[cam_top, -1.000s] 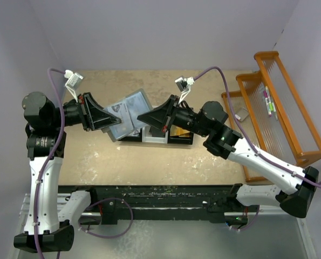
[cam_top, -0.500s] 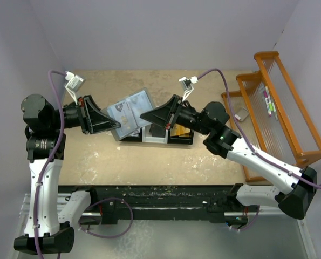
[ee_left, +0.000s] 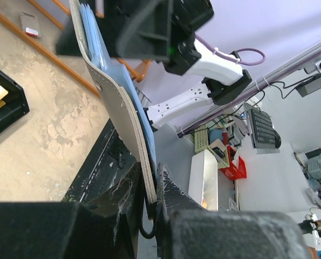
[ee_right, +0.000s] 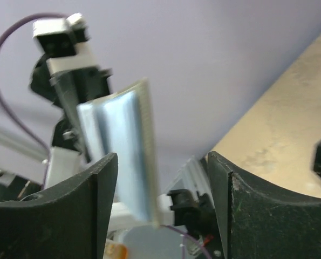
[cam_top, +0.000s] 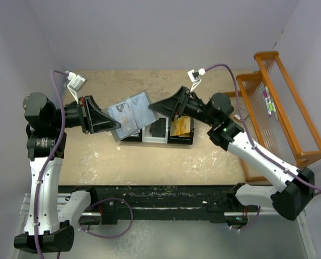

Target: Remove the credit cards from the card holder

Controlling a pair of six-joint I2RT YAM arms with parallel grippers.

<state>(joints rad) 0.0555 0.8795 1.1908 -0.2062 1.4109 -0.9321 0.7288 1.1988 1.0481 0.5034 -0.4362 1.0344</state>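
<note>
The grey-blue card holder [cam_top: 132, 112] is held up open and tilted above the table, the middle of its left edge pinched in my left gripper [cam_top: 115, 125]. In the left wrist view the jaws of that gripper [ee_left: 152, 190] are shut on the holder's edge [ee_left: 120, 110]. My right gripper [cam_top: 152, 106] stands open by the holder's right edge with nothing gripped. In the right wrist view the holder [ee_right: 122, 156] shows blurred ahead of the gripper [ee_right: 161, 183], between its spread fingers. An orange-gold credit card [cam_top: 182, 126] lies in the tray's right compartment. I cannot make out any cards in the holder's pockets.
A black-and-white three-compartment tray [cam_top: 155, 141] sits mid-table under the holder; its corner [ee_left: 12, 105] shows in the left wrist view. An orange wooden rack [cam_top: 281, 108] holding small items stands along the right edge. Purple walls close in the back and sides.
My right gripper has opened from shut and drawn back to the right and toward the far side. The orange-gold card in the tray is more exposed. The left gripper keeps the holder.
</note>
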